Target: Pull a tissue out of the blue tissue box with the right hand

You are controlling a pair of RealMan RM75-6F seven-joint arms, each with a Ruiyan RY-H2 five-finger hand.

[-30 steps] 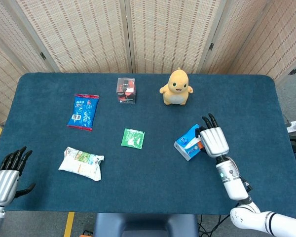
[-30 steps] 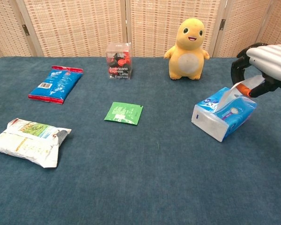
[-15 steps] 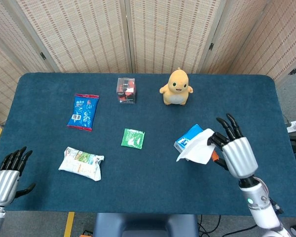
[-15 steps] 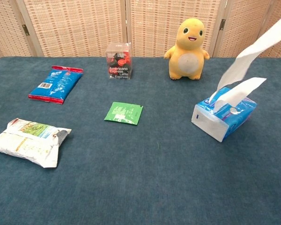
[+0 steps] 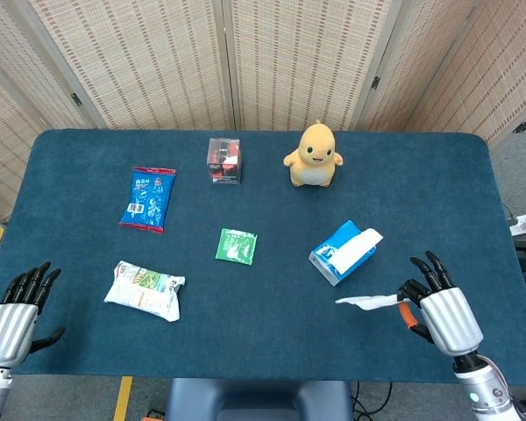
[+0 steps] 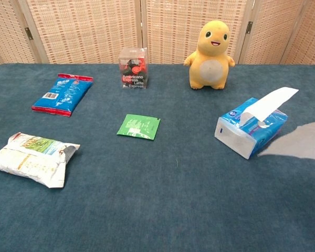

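The blue tissue box point(image 5: 342, 253) point(image 6: 250, 128) lies on the table right of centre, with a fresh white tissue point(image 6: 270, 102) poking up out of its slot. My right hand point(image 5: 443, 313) is at the near right, well clear of the box, pinching a pulled-out white tissue point(image 5: 366, 301) that stretches flat toward the left. In the chest view that tissue point(image 6: 299, 142) shows at the right edge; the hand itself is out of that frame. My left hand point(image 5: 13, 316) rests at the near left corner, fingers apart, holding nothing.
A yellow plush toy point(image 5: 313, 155) stands behind the box. A clear cube point(image 5: 223, 160), a blue snack packet point(image 5: 148, 199), a green sachet point(image 5: 237, 246) and a white bag point(image 5: 145, 290) are spread over the left half of the blue table point(image 5: 438, 184).
My right hand has pulled back toward the near right edge and higher, carrying the tissue free of the box. A new tissue now stands in the slot. The left hand stayed put.
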